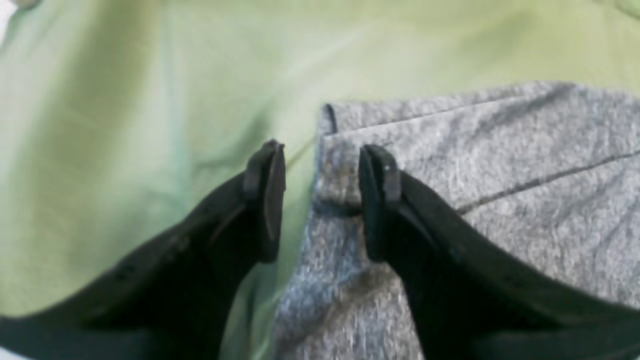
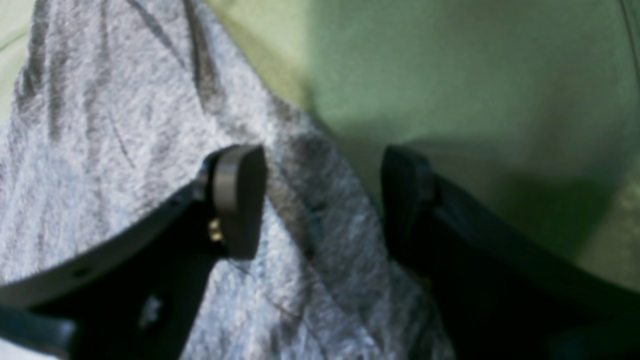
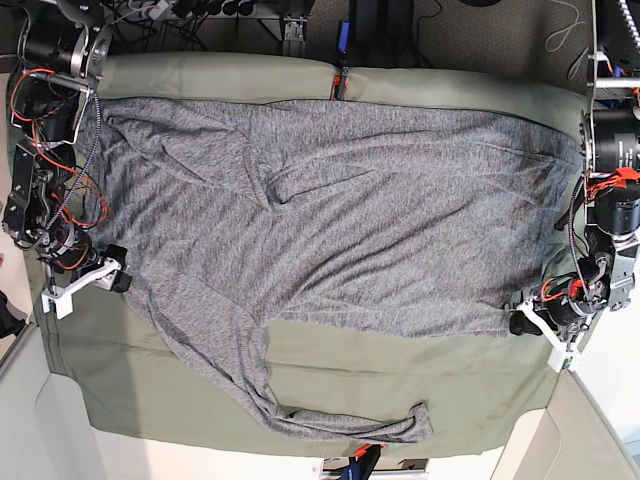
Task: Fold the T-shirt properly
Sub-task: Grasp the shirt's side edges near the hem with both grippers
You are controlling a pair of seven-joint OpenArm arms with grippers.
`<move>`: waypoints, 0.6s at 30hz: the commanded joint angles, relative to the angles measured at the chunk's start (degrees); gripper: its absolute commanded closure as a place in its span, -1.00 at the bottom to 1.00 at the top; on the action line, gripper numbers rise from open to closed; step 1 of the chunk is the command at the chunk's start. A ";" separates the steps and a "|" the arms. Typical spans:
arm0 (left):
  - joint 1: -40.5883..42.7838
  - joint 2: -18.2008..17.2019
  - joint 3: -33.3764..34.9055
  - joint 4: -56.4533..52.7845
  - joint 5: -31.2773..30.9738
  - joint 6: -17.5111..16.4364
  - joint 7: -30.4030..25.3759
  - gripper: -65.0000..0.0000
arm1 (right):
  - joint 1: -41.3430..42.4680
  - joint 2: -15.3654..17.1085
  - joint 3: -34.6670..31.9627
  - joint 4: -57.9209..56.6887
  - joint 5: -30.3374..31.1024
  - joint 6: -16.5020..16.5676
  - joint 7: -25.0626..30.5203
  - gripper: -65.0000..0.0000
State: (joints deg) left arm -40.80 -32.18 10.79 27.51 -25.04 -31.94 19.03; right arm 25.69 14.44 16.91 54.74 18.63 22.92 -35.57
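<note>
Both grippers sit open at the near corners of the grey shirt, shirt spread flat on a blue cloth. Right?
Not quite: the cloth is olive green, not blue, as the base view shows. The rest holds. The left gripper and right gripper are both open at edges of the T-shirt, which lies spread out.

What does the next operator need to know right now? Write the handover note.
Left gripper: open, straddling a hemmed corner of the T-shirt, not yet closed.
Right gripper: open, astride the shirt's edge at the opposite end.
The shirt lies spread flat on the green table cloth, one long sleeve trailing toward the near edge.
Done: far sleeve folded in over the body.
Left: close both grippers, then fold the rest.
</note>
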 commanded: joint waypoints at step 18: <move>1.01 1.05 -0.24 0.57 2.19 4.52 -5.35 0.14 | 1.09 0.66 0.11 0.92 1.31 0.28 0.57 -0.13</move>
State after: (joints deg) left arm -38.09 -30.15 10.81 27.35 -22.44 -27.44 14.94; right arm 25.54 14.44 16.91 54.74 19.51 22.92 -35.55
